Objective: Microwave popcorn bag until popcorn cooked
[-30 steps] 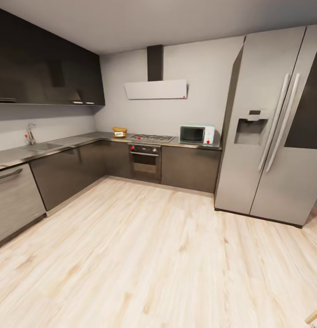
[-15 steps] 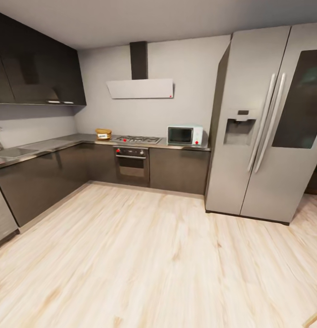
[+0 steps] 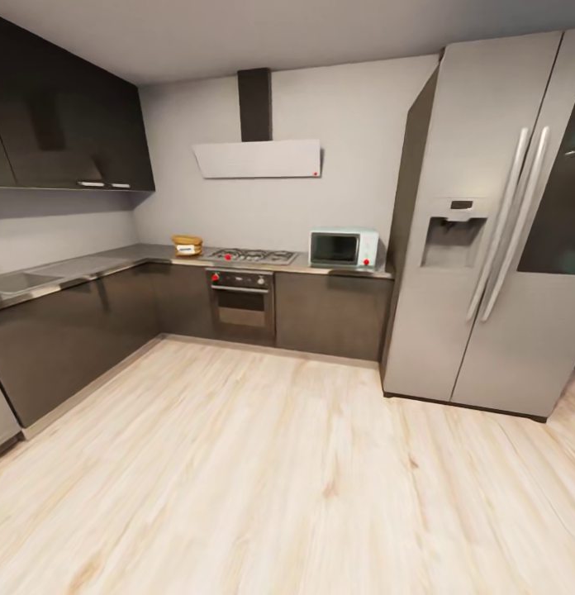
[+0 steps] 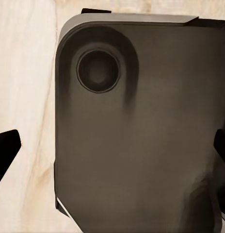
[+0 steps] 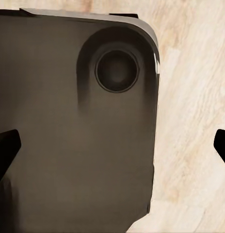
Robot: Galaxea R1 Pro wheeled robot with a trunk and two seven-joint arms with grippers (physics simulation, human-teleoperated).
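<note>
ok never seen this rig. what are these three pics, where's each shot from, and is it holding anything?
It's a simulated wheeled robot with two arms, driven remotely by a person. The big picture comes from its head camera, looking across a kitchen. On the far countertop stand the popcorn bag, left of the gas hob, and the microwave, door shut, right of it, next to the fridge. The other two pictures come from cameras on each wrist, pointing down along the fingers. Each shows a dark rounded part of the robot's own base over the wood floor. The black fingertips sit far apart at the edges in both, so the left gripper and right gripper are open and hold nothing.
</note>
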